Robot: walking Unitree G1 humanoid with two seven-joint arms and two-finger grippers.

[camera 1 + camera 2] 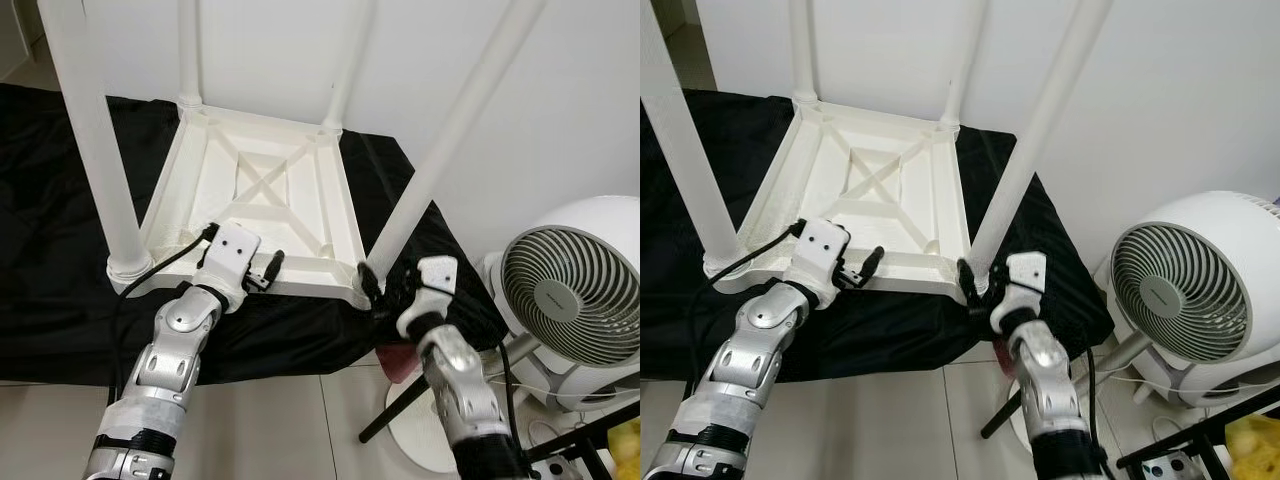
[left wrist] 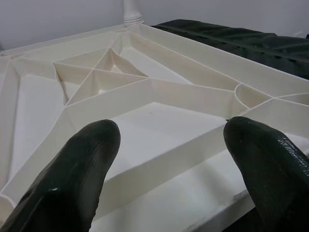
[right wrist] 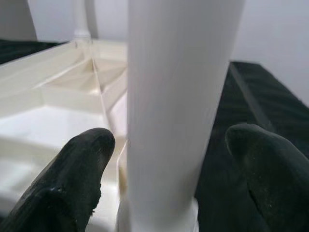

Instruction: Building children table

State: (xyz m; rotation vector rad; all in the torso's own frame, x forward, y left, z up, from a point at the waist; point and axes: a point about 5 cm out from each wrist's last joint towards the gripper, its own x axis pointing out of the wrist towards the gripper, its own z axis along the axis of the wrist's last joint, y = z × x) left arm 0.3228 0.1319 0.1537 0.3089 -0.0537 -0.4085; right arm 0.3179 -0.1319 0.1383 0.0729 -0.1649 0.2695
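Observation:
A white plastic children's table lies upside down on a black cloth, its legs pointing up. My left gripper is at the near rim of the tabletop, open, with its fingertips over the tabletop's underside. My right gripper stands open at the base of the near-right leg. That leg is between its two fingers, with a small gap on each side. The near-left leg stands in its corner socket.
A white round fan on a stand is close to my right arm, on the tiled floor. Black stand legs and a pink object lie below the cloth's edge. A white wall is behind the table.

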